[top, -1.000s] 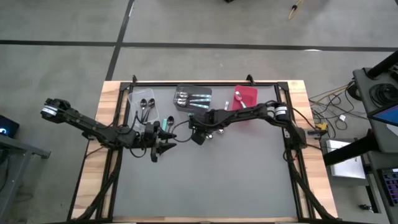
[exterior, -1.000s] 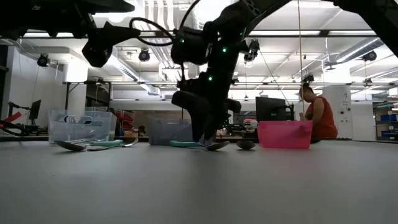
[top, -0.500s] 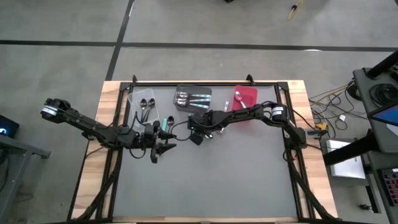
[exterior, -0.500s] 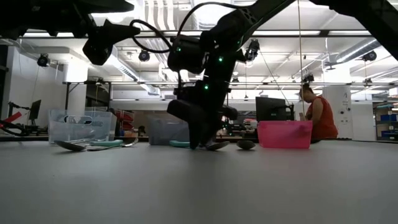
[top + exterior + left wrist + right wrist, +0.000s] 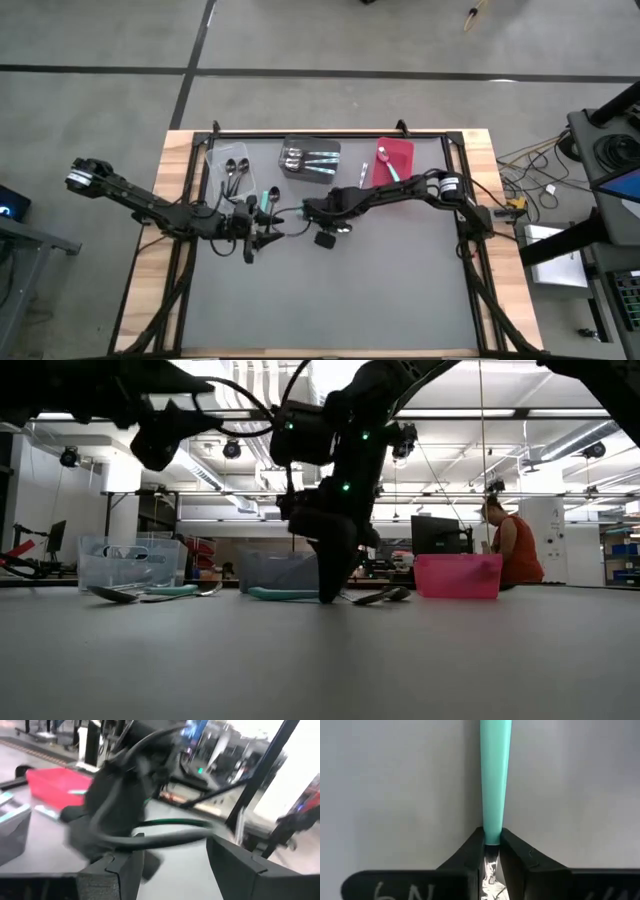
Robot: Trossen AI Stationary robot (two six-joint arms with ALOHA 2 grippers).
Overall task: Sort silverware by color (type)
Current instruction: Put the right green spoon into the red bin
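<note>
My right gripper [image 5: 491, 840] points steeply down at mid-table [image 5: 318, 218] and is shut on a spoon with a teal-green handle [image 5: 495, 770] and a silver bowl end. In the low view that spoon [image 5: 275, 594] lies level on the grey mat. My left gripper [image 5: 262, 238] hangs open and level just left of it, with nothing between its fingers [image 5: 120, 870]. More spoons lie near it [image 5: 268, 196] and by the right gripper [image 5: 380, 596]. Others sit in the clear bin [image 5: 232, 166], the dark grey bin [image 5: 310, 158] and the red bin [image 5: 392, 160]. My right gripper pinches the spoon where the teal handle meets the silver neck [image 5: 491, 834], between its two fingers [image 5: 475, 847]. The fingers come from above, slanting down, and close across the thin neck. The handle runs straight away from them, and the spoon lies level on the mat.
The three bins stand in a row along the far edge. A black frame rail [image 5: 330, 134] runs behind them. The near half of the grey mat [image 5: 330, 300] holds nothing. Beyond the table a person [image 5: 510, 550] sits at a desk.
My right gripper has come down onto the mat, shifting a little toward the near edge, and has shut on the teal-handled spoon. The spoon still lies on the table. My left gripper has kept its place and stayed open.
</note>
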